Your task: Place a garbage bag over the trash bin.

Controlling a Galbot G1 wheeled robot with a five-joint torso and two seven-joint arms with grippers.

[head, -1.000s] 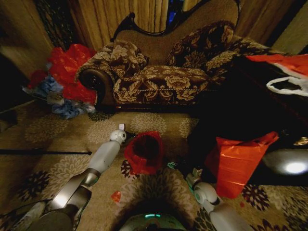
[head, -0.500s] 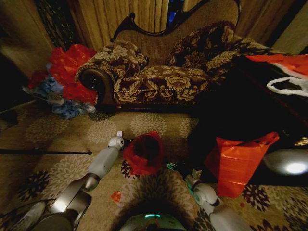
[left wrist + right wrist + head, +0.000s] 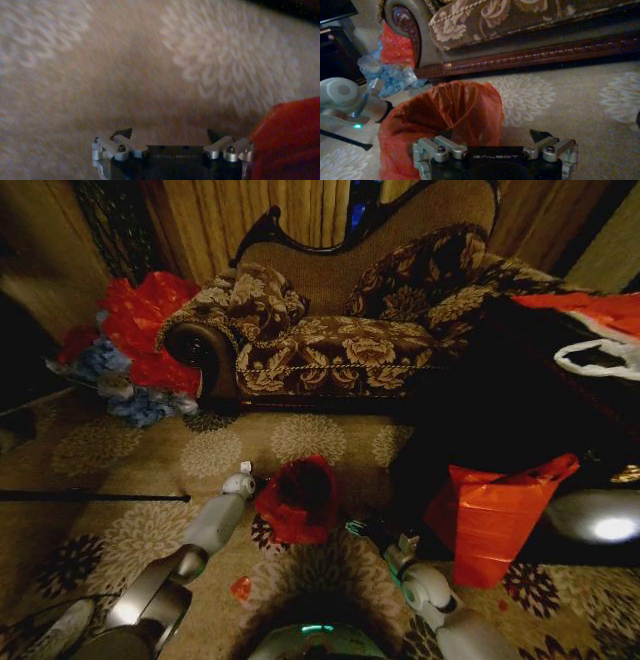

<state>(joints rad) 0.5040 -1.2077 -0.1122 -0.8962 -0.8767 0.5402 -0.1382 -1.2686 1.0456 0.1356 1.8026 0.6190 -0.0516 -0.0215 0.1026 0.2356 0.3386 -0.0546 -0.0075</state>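
The deep-red garbage bag (image 3: pixel 297 500) stands on the carpet with its mouth open upward, also seen in the right wrist view (image 3: pixel 445 112). The trash bin is hidden; the bag's plastic covers whatever holds it up. My left gripper (image 3: pixel 250 473) is just left of the bag, open and empty over bare carpet (image 3: pixel 170 133), with the bag's edge (image 3: pixel 290 138) beside one finger. My right gripper (image 3: pixel 362 528) sits to the bag's right, nearer me. It is open (image 3: pixel 492 135), a short gap from the bag's near wall, with nothing between the fingers.
A patterned sofa (image 3: pixel 330 330) stands behind the bag. A heap of red and blue bags (image 3: pixel 135 350) lies at its left end. A large orange-red bag (image 3: pixel 490 515) leans on dark furniture (image 3: pixel 520 400) at right. A red scrap (image 3: pixel 241 587) and a black rod (image 3: pixel 95 497) lie on the carpet.
My left arm has drawn back toward me, away from the sofa, alongside the bag. My right arm has barely moved. The bag stays in place.
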